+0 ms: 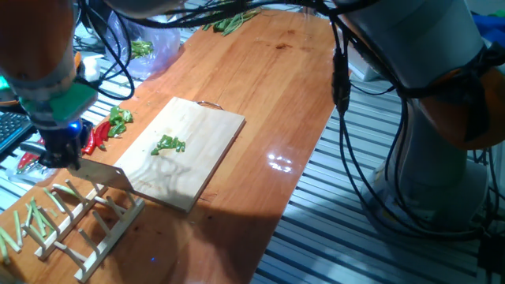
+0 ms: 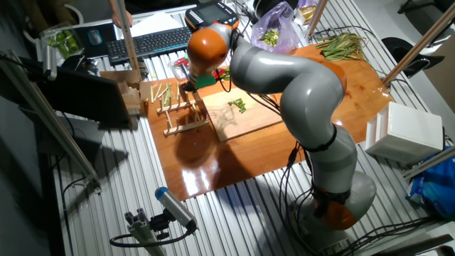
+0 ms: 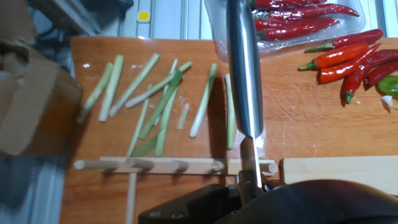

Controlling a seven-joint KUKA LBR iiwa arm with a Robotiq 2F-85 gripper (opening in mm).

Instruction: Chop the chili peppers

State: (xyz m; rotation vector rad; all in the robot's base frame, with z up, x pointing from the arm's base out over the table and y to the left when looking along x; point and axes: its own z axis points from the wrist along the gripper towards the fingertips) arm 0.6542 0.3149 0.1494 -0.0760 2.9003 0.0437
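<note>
Far left of the table (image 1: 268, 95): loose pale-green stalk sticks (image 1: 28, 217), fanned out, lying beside a wooden peg rack (image 1: 95, 225).

Above the rack: the end effector (image 1: 61, 150), its fingers wrapped around the handle of a knife (image 1: 106, 177); the blade sticks out just over the near corner of the cutting board (image 1: 185, 150). How the fingers close on the handle cannot be made out.

Behind the end effector: red chilies (image 1: 96, 136) beside green pepper pieces (image 1: 120, 120), near the table edge.

Centre: the cutting board, flat, with the chili peppers (image 1: 168, 145) lying as a small green cluster near its middle, well apart from the blade.

Far end: long green stalks (image 1: 229, 22), and a clear bag of greens (image 1: 146, 49).

Hand view only: the knife's metal handle runs straight up the frame beside the sticks (image 3: 149, 93), with rack pegs (image 3: 174, 165) below and red chilies (image 3: 348, 59) at right; the green chili peppers are out of frame.

Both fixed views show a keyboard (image 2: 146, 44) behind the table.
</note>
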